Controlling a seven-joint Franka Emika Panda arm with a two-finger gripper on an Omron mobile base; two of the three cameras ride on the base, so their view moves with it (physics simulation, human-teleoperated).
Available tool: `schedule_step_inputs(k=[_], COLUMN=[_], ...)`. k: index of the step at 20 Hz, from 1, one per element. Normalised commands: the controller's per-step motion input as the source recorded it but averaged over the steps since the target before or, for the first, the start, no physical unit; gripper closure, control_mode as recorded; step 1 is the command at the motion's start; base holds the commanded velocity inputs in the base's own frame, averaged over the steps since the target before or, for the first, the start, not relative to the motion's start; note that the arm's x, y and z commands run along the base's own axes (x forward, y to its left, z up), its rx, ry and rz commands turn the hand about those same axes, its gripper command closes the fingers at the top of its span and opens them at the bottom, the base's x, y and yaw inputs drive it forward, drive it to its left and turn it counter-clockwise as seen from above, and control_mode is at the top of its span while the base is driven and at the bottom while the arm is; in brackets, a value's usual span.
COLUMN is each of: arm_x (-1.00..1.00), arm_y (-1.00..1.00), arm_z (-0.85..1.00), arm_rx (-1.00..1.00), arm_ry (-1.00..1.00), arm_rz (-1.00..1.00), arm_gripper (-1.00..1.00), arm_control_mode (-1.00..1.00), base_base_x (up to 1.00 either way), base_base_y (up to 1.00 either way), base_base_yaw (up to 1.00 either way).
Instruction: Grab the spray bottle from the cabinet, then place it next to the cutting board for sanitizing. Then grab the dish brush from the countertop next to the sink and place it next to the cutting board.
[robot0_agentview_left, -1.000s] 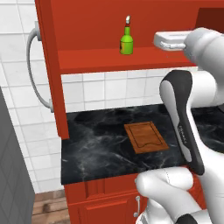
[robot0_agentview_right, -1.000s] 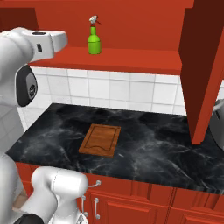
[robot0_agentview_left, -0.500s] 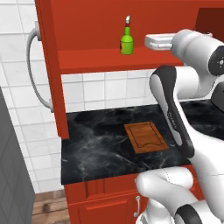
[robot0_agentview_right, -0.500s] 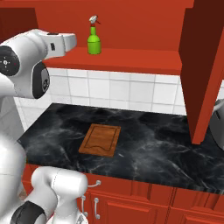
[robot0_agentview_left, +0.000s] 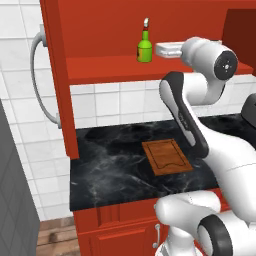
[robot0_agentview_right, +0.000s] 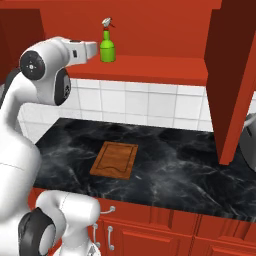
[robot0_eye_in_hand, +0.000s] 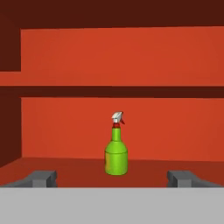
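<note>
In the left base view, the spray bottle (robot0_agentview_left: 144, 47) stood upright on the red shelf of the open cabinet (robot0_agentview_left: 100, 67), whose door swung out to the left with its long curved grey handle (robot0_agentview_left: 41, 80) facing the room. The arm's white hand reached in at shelf height, just right of the bottle and apart from it. Below, the cutting board (robot0_agentview_left: 166, 157) lay flat on the countertop (robot0_agentview_left: 110, 160), towards its right part.

In the right base view, the bottle (robot0_agentview_right: 107, 46) sat on the same shelf, with the hand coming in from the left and ending just beside it, not touching. The board (robot0_agentview_right: 115, 159) lay on the black slab (robot0_agentview_right: 185, 175), left of centre.

In the hand view, the gripper (robot0_eye_in_hand: 113, 178) stood wide open and empty, its two dark fingertips (robot0_eye_in_hand: 41, 178) far apart. The bottle (robot0_eye_in_hand: 116, 153) stood upright between them, farther back on the shelf.
</note>
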Motion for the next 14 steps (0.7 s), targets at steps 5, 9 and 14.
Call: schedule_step_inputs(k=[5,9,14], arm_x=[0.67,0.62,0.56], arm_y=[0.0,0.0,0.0], arm_z=[-0.09,-0.02,0.0], arm_rx=[0.0,0.0,0.0], arm_ry=[0.03,0.02,0.01], arm_rz=[0.0,0.0,0.0], arm_gripper=[-1.0,-1.0,-1.0], arm_control_mode=[-1.0,-1.0,-1.0], base_base_x=[0.0,0.0,0.0], base_base_y=[0.0,0.0,0.0], base_base_yaw=[0.0,0.0,0.0])
